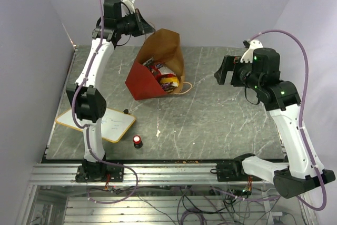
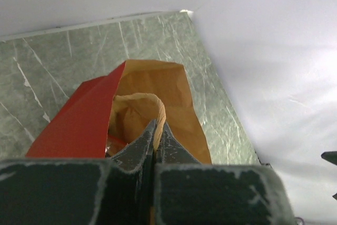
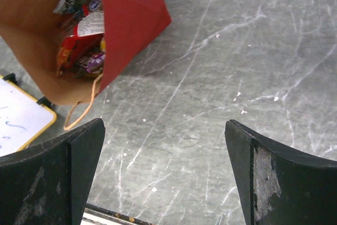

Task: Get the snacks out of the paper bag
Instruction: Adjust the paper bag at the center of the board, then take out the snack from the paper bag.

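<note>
Left gripper [image 2: 157, 128] pinched shut on the paper bag [image 1: 141, 85] handle, right gripper [image 3: 164, 126] wide open, empty. If that paper rips, snacks [image 1: 166, 80] could dump all over the bench [image 1: 221, 122].

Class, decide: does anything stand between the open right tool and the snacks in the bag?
The bag's side wall does. Table surface and that wall lie between the right tool and the snacks; the mouth of the paper bag opens toward it.
</note>
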{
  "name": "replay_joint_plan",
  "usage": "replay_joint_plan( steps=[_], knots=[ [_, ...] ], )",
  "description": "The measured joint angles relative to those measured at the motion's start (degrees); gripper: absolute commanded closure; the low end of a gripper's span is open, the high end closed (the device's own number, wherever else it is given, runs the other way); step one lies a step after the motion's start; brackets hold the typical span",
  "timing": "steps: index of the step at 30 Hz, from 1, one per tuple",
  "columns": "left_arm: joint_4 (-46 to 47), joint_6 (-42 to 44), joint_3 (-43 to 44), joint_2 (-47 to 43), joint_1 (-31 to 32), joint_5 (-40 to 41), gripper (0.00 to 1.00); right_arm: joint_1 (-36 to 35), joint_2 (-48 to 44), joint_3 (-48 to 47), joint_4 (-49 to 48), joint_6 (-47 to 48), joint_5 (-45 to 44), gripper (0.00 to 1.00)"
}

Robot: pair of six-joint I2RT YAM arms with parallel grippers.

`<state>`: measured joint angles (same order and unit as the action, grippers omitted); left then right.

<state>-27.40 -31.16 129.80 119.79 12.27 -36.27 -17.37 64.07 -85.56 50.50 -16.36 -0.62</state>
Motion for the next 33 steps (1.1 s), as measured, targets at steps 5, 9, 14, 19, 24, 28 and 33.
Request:
replay_joint_plan(
  steps=[5,9,14,19,24,28,33],
  knots=[
    [-0.48,1.86,-5.18,-5.05,1.49,0.07,0.93,-1.14,0.33,0.92,-1.57,1.11,3.78,0.05],
    [-1.25,2.27,-7.19,-9.03,1.84,0.04,0.93,-5.03,1.22,1.42,-3.1,3.54,3.82,0.04],
    [-3.32,1.95,-8.33,-10.84,2.27,-0.02,0.93,-10.29,1.14,5.66,-10.93,8.11,5.66,0.02],
    [-6.03,1.36,-8.37,-10.8,2.58,0.31,0.93,-11.3,1.33,12.26,-19.69,10.34,7.58,0.04],
    [-6.43,-0.04,-9.27,-11.21,2.97,2.14,0.93,-17.18,7.02,12.74,-23.82,14.51,7.58,0.11],
    [-6.62,-2.36,-13.62,-13.55,3.41,3.56,0.93,-21.07,13.7,11.04,-24.63,19.26,6.86,0.13],
    [-9.07,-4.39,-16.94,-15.61,3.61,4.79,0.93,-21.86,18.34,10.88,-25.11,27.04,5.55,0.19]
  ],
)
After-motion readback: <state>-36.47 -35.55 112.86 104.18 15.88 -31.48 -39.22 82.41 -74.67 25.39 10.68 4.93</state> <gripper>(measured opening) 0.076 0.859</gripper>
